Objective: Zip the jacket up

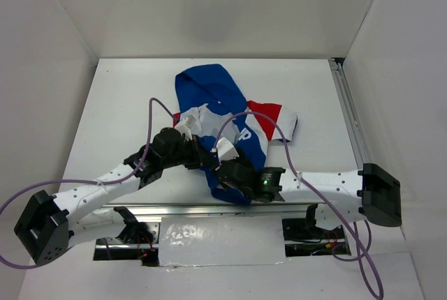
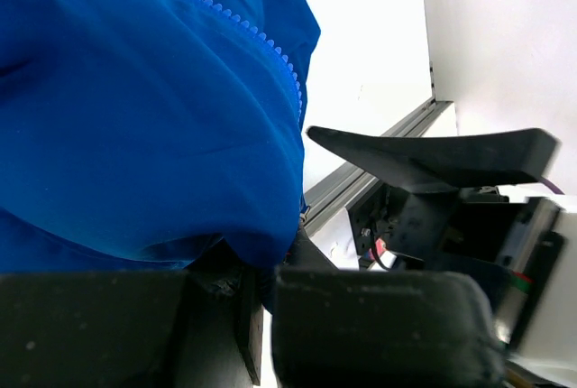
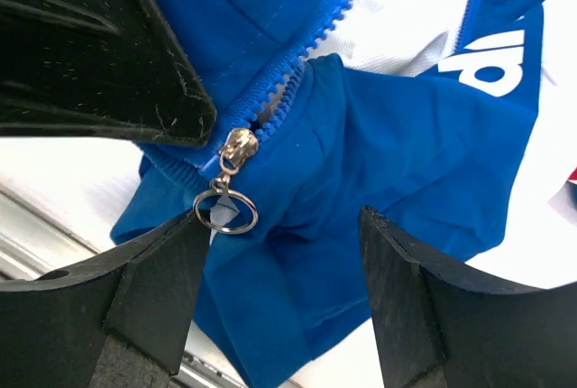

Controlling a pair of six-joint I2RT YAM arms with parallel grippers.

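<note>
The jacket [image 1: 209, 87] lies part-open in the middle of the white table [image 1: 119, 105], hood toward the far wall. Its blue hem sits just beside the metal rail [image 1: 174, 208] at the near edge, and tabletop shows on its far, left and right sides. The left gripper [image 2: 261, 284] is pinched narrow on a fold of blue fabric below the zipper teeth [image 2: 243, 23]. The right gripper [image 3: 281, 221] stands wide over the hem, holding nothing, with the zipper slider [image 3: 238, 146] low on the track and its ring pull [image 3: 225, 212] touching or just beside one finger [image 3: 153, 289].
</note>
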